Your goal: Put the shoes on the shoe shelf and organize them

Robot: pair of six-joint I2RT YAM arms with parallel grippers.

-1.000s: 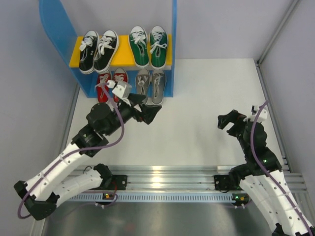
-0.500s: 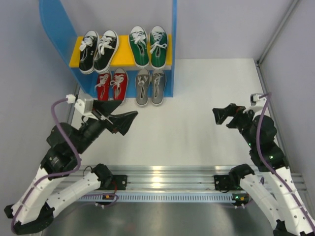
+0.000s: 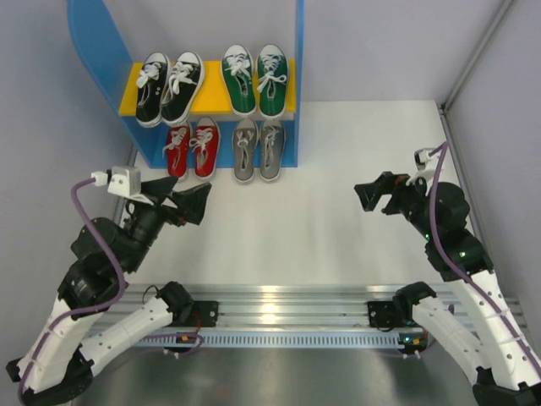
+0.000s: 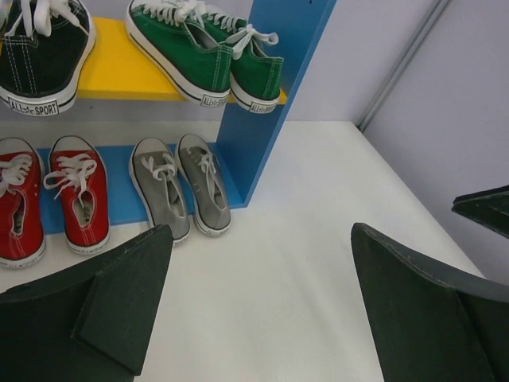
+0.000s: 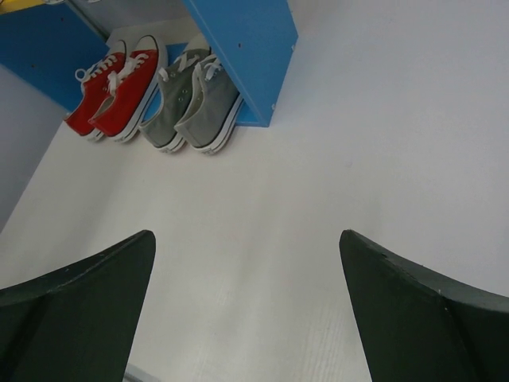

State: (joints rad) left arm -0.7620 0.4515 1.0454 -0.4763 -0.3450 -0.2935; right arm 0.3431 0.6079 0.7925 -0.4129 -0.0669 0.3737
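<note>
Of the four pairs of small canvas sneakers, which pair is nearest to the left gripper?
The red canvas pair, on the lower level of the blue shelf, left of the grey pair; the open left gripper is right before it.

A white table [image 3: 338, 169] filled the scene, matte and evenly lit. Pale lavender-grey walls [image 3: 380, 42] closed it in behind and at both sides. A silver metal strut [image 3: 478, 51] ran up the right corner; aluminium rails [image 3: 287, 303] along the near edge caught a bright glare.
</note>
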